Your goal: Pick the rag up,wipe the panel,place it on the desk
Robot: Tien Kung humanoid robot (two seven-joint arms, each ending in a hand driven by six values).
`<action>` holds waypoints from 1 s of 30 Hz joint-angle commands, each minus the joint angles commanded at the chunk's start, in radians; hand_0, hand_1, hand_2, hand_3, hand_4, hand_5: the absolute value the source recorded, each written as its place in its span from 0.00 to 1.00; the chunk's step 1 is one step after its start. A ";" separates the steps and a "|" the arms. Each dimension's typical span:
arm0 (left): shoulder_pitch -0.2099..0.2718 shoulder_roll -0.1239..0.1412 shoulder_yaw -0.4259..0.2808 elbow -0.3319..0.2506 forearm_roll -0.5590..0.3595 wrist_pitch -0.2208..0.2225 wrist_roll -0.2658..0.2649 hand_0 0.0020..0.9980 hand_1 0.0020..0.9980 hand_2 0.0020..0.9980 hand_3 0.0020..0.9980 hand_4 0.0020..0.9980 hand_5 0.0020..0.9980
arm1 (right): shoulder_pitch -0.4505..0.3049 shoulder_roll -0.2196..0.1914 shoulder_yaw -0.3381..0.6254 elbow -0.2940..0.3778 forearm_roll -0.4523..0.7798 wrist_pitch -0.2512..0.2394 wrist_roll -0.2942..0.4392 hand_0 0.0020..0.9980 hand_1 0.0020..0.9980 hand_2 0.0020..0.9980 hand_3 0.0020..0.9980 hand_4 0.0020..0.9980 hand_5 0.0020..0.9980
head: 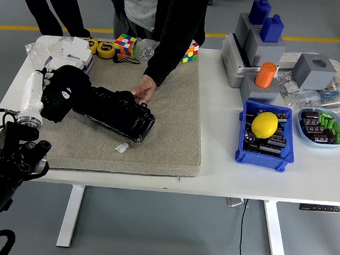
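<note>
- Black rag (65,92) at about 9 o'clock on the tabletop (215,147), bunched over the left end of the panel (116,111) and touching it.
- My left hand (52,91) has its fingers closed into the rag; the cloth covers most of them. White forearm runs down toward 7 o'clock, where the black arm leaves the view.
- Panel is a glossy black slab lying flat on the grey mat (158,127), long axis tilted from 10 to 4 o'clock. Small white connector (121,148) sits just off its lower edge.
- Person's hand (143,91) at 12 o'clock of the panel, fingertips on its upper right edge, black sleeve above it.
- My right hand is not in view.
- White box in plastic (70,53) at 11 o'clock, just above the rag.
- Cube puzzle (125,45) and yellow tape measures (101,48) along the far edge.
- Blue bin (263,153) at 3 o'clock with a yellow lemon (264,124) in it, well apart from the mat.
- Orange cylinder (265,74) and grey blocks beyond the bin at 2 o'clock.
</note>
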 joint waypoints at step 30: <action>0.069 0.025 0.347 -0.283 -0.117 -0.007 0.020 0.23 0.31 0.38 0.57 0.66 0.00 | 0.001 -0.003 -0.026 0.011 0.017 0.002 0.000 0.54 0.56 0.49 0.52 0.90 0.37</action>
